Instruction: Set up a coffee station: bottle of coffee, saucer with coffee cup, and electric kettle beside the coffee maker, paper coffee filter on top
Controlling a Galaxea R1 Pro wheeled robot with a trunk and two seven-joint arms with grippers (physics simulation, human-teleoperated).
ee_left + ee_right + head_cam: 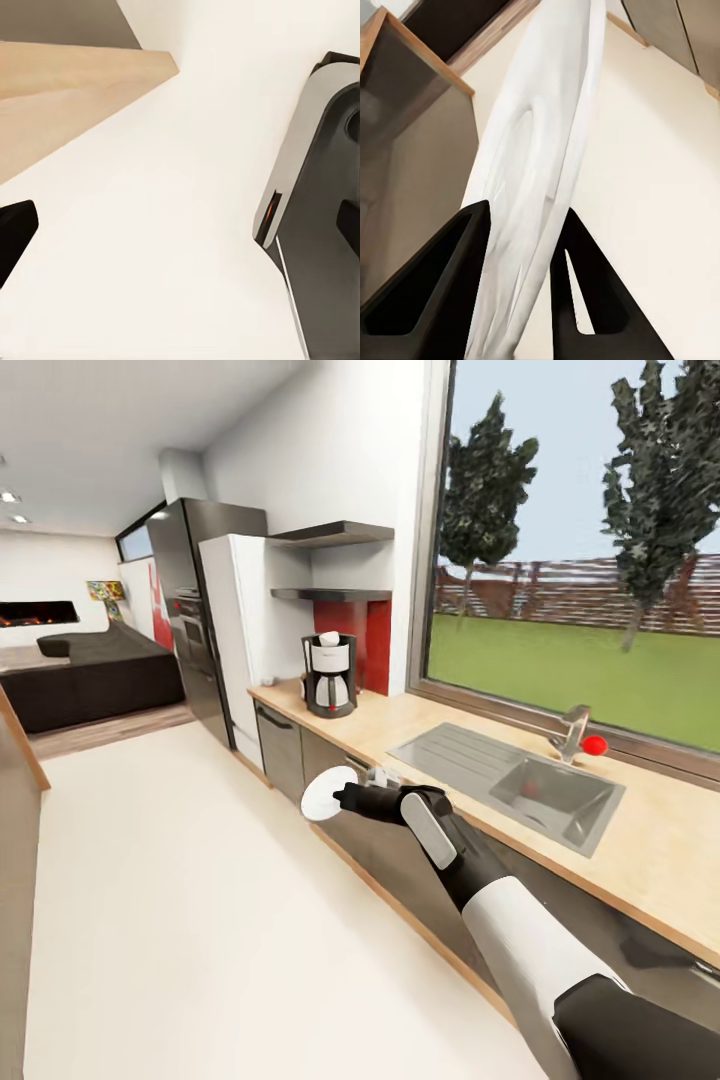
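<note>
In the head view my right gripper [343, 798] is shut on the rim of the saucer [321, 798], a small round white plate held on edge in front of the dark drawer fronts, below the countertop [420, 722]. The right wrist view shows the saucer [540, 180] pinched between the two black fingers [435, 300]. The coffee maker [330, 678] stands at the far end of the countertop by the red wall panel. A small white piece on its top looks like the paper coffee filter [328, 639]. My left gripper [180, 229] is open over bare floor, holding nothing.
A steel sink [545, 785] with a faucet [572, 730] and a small red object [595, 745] is set in the counter under the window. Two wall shelves [330, 535] hang above the coffee maker, beside a white fridge [230, 630]. Pale open floor lies left of the cabinets.
</note>
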